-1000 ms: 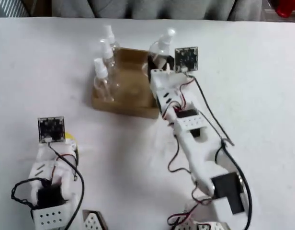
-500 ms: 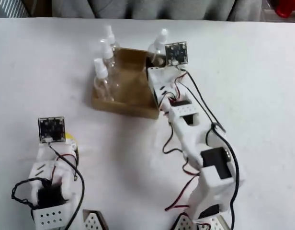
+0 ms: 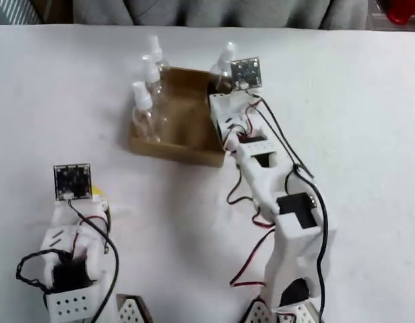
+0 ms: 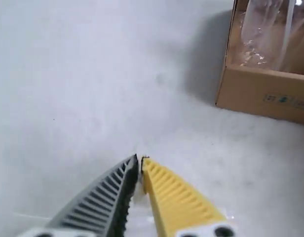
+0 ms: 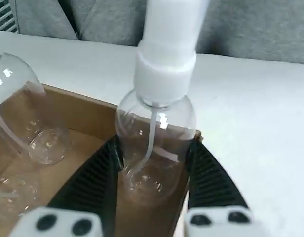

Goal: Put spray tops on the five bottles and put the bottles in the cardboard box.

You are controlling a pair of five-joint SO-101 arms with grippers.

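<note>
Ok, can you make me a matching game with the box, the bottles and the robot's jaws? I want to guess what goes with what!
Things:
1. cardboard box
2. held bottle
3. left jaws
4. row of three bottles

Descriptions:
A. shut, one grey and one yellow, above the white table
B. standing along one side inside the box
C. brown, open on top
D. gripped between the right jaws at the box's corner

Pairs: 1-C, 2-D, 3-A, 4-B.
</note>
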